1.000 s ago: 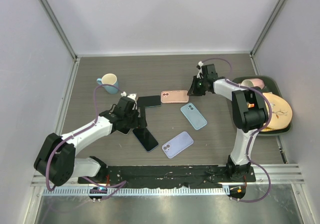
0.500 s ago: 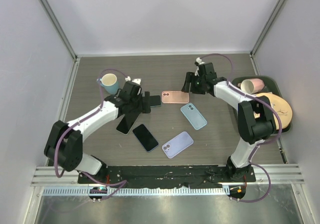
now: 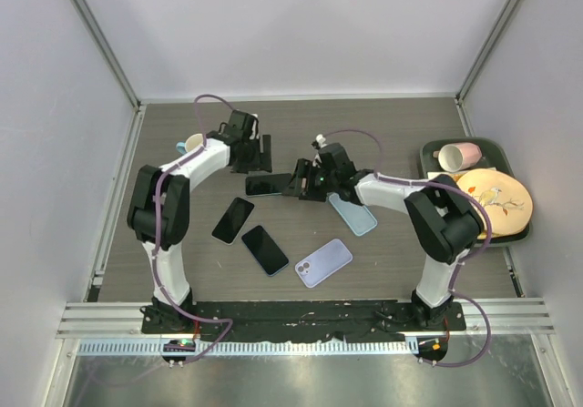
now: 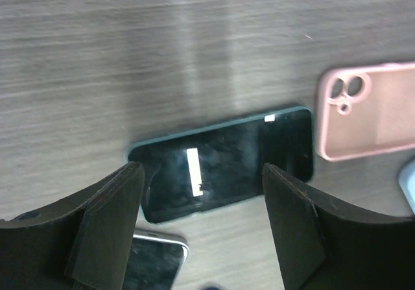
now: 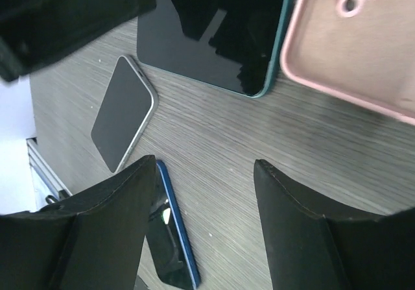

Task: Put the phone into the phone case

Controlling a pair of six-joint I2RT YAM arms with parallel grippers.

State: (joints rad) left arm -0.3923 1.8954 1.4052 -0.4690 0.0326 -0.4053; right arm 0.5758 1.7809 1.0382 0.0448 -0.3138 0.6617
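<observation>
A dark phone with a teal-green rim (image 3: 264,186) (image 4: 227,163) (image 5: 214,34) lies screen up on the table. Right beside it lies an empty pink phone case (image 4: 366,111) (image 5: 356,50), mostly hidden under my right arm in the top view. My left gripper (image 3: 264,152) (image 4: 202,176) hovers open just behind that phone, with nothing held. My right gripper (image 3: 302,179) (image 5: 204,170) hangs open over bare table next to the pink case, empty. A silver-edged phone (image 3: 233,220) (image 5: 123,111) and a blue-edged phone (image 3: 265,249) (image 5: 172,238) lie nearer the front.
A light blue case (image 3: 353,214) and a lavender case (image 3: 323,262) lie at centre right. A blue mug (image 3: 193,143) stands at the far left by my left arm. A dark tray (image 3: 430,152) with a pink cup and a plate sits at the right edge.
My left arm swung away from the near phones to the far side of the dark phone. My right gripper let go at the pink case's edge, opened and moved left over the case.
</observation>
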